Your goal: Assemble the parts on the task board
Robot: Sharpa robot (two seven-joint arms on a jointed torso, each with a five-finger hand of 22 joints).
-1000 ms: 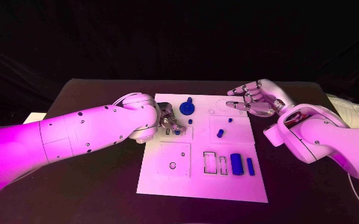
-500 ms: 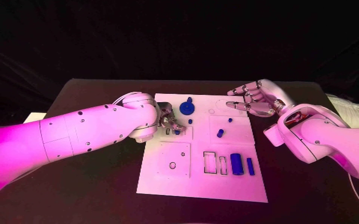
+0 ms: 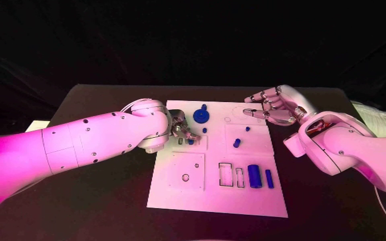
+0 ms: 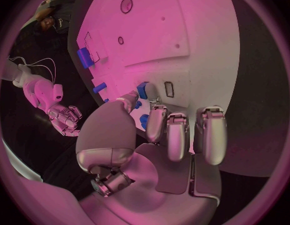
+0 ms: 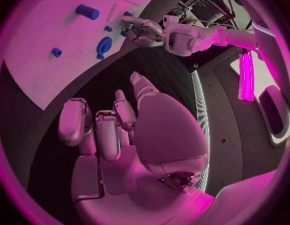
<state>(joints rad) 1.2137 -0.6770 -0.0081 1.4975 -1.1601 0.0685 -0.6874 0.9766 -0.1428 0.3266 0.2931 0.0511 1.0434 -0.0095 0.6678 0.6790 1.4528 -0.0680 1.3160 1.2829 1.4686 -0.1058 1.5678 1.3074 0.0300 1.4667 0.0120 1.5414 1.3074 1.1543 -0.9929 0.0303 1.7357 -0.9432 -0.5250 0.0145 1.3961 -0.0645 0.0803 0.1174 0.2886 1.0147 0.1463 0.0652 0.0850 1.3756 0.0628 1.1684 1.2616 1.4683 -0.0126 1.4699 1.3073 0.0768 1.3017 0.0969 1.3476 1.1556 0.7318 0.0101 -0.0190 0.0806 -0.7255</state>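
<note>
The white task board (image 3: 189,196) lies in the middle of the black table. My left hand (image 3: 178,128) is low over the board's left side, and its thumb and a finger pinch a small blue part (image 3: 191,139), which the left wrist view also shows as a blue part (image 4: 142,90) at the fingertips (image 4: 129,98). A blue gear-shaped part (image 3: 201,116) sits near the board's far edge. My right hand (image 3: 273,107) hovers over the far right corner, fingers loosely bent and apart, holding nothing (image 5: 114,120).
On the board lie a short blue cylinder (image 3: 236,143), two small pegs (image 3: 205,131) (image 3: 247,129), a big blue block (image 3: 254,176) and a thin blue bar (image 3: 269,178) beside two rectangular slots (image 3: 226,174). A square raised plate with holes (image 3: 187,171) is near the left.
</note>
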